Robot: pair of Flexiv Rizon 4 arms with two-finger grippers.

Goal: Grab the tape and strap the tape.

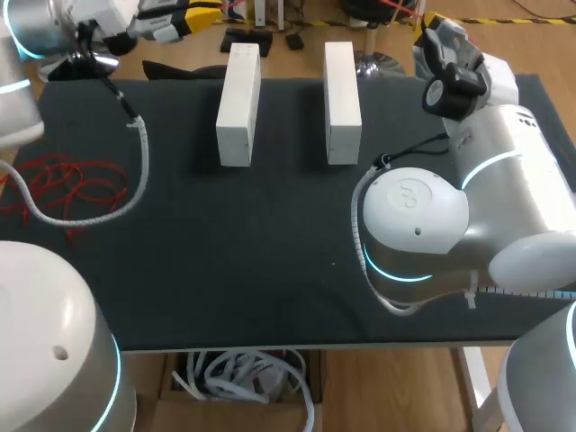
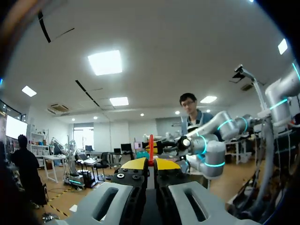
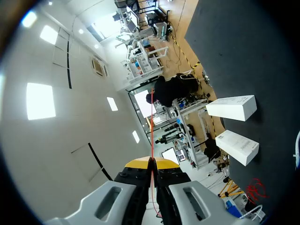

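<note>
Left gripper (image 2: 151, 163): yellow tips pressed together, pinching thin red tape (image 2: 151, 143) | right gripper (image 3: 151, 163): likewise pinching the tape | loose red tangle (image 1: 54, 184) at left edge of black table mat (image 1: 270, 243) | two white rectangular boxes (image 1: 238, 103) apart, far side.

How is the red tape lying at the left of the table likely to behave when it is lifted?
Probably floppy: the red tape lies in loose, tangled loops on the table. It is likely light, since the strand looks thin. Its loops may well snag on each other.

Shining brightly and evenly down onto the table (image 1: 225, 270). Casting only faint, soft shadows there. Glinting mildly off the right arm (image 1: 504, 180).
</note>
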